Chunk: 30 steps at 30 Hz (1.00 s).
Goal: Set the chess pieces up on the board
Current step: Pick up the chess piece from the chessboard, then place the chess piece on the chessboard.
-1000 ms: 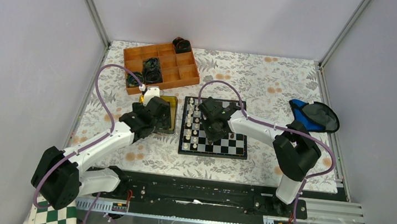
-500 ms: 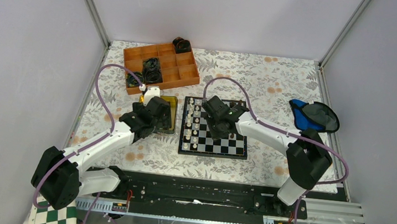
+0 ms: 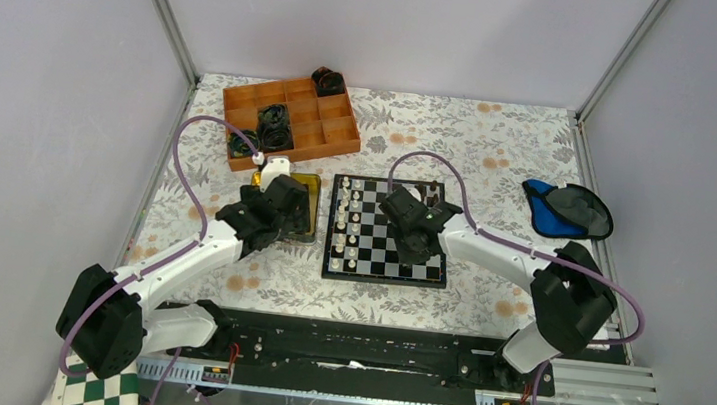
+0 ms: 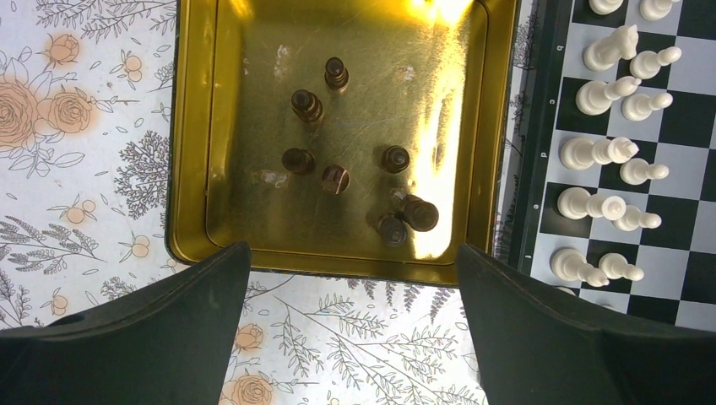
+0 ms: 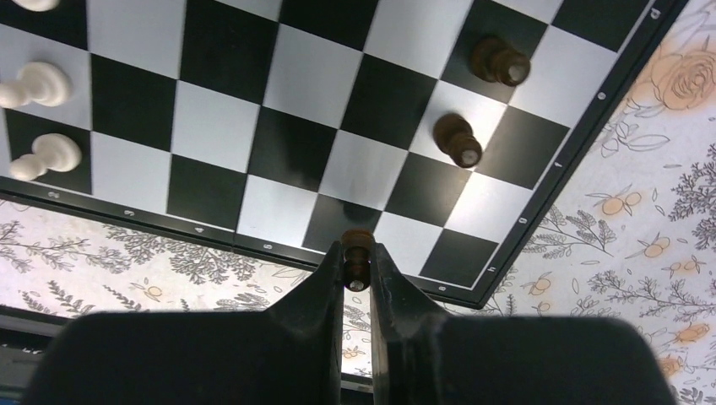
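Our right gripper pinches a dark brown chess piece over the board; next we set it on its square. Our left gripper hangs spread.

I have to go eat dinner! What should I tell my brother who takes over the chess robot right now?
Left hand: open and empty, hovering at the near edge of the gold tray.
Right hand: shut on a dark brown piece, held over the right part of the board.
Done: white pieces stand in two rows on the board's left side; several dark pieces stand on its right side.
Left: set down the held piece, then bring over the seven dark pieces lying in the tray.
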Motion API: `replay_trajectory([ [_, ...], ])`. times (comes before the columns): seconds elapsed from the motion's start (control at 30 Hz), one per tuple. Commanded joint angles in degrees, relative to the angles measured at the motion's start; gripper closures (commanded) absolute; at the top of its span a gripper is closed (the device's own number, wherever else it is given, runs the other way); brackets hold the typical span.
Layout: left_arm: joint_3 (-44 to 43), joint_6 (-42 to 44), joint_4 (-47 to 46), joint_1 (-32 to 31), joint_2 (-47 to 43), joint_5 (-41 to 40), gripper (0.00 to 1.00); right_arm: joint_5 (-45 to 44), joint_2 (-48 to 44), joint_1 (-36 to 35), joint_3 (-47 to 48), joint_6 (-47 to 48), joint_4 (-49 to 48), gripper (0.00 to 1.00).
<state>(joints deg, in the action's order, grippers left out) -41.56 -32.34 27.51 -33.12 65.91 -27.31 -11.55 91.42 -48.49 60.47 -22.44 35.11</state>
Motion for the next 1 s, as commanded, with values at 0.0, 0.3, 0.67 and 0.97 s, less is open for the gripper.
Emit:
replay_trajectory([
  [0.0, -1.94, 0.74, 0.16, -0.71, -0.19, -1.60, 0.01, -2.25, -3.41, 1.74, -1.38, -1.64, 0.25, 0.94],
  [0.3, -1.94, 0.61, 0.27, -1.06, -0.13, -1.93, 0.01, -2.25, -3.25, 4.28, -3.31, -1.07, -1.89, 0.94],
  [0.67, -2.07, 0.61, 0.44, -1.24, 0.53, -2.21, 0.01, -1.26, -1.06, 6.37, -3.02, 0.39, -3.63, 0.94],
  [0.97, -2.10, 0.52, 0.61, -1.32, 0.78, -2.33, 0.01, -0.41, 0.23, 6.56, -2.99, 0.86, -4.59, 0.90],
])
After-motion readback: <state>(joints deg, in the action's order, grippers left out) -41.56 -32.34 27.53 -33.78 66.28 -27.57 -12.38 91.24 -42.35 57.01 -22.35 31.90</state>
